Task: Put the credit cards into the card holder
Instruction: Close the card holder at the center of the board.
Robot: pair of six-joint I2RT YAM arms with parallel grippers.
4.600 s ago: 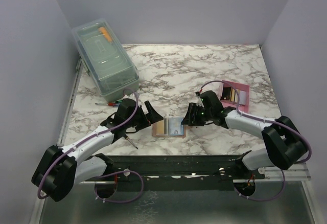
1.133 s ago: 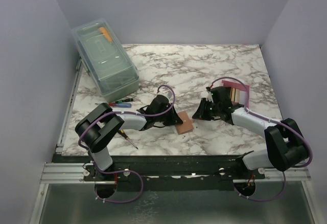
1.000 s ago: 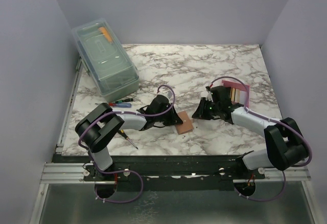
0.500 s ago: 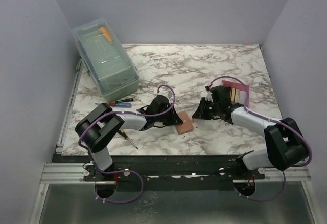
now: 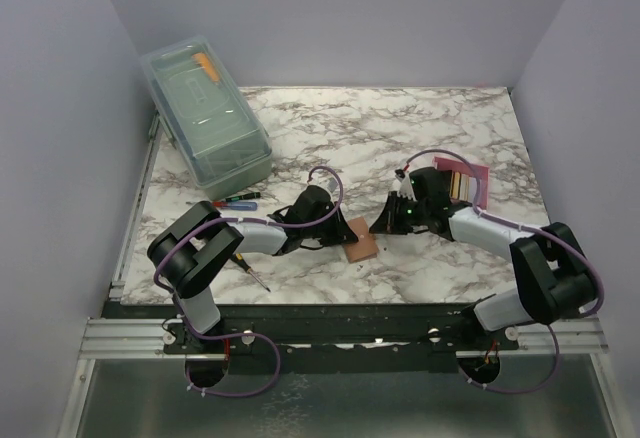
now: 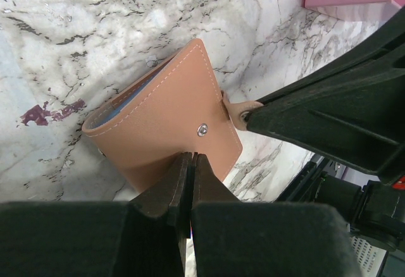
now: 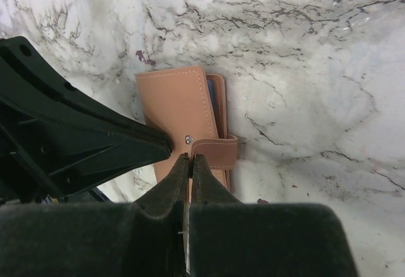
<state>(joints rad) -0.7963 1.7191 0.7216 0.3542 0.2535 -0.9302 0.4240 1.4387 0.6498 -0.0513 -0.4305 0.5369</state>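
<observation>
Since half a second ago my right arm has edged left, bringing the right gripper (image 5: 383, 224) closer to the card holder (image 5: 362, 249). Four and a half seconds back that holder lay open and flat; it is now folded shut. It is a tan leather-like wallet lying on the marble table (image 5: 400, 138) towards the front edge, between my two arms. In the left wrist view a sliver of pale blue shows inside its folded edge; I cannot tell whether that is a card or lining.

The left gripper (image 5: 345, 230) has its two fingers pressed together with nothing between them, their tips over the holder's near edge. The right gripper's fingers are likewise closed to a thin slit. Their tips meet the closing strap (image 7: 217, 152) just beside the snap stud (image 7: 188, 139), which is uncovered. I cannot tell whether they pinch the strap.

Behind the right arm sits a pink tray (image 5: 472, 173) with credit cards (image 5: 457, 187) standing in it. At the far left is a clear plastic box (image 5: 205, 118), with small screwdrivers (image 5: 236, 201) lying just in front of it
</observation>
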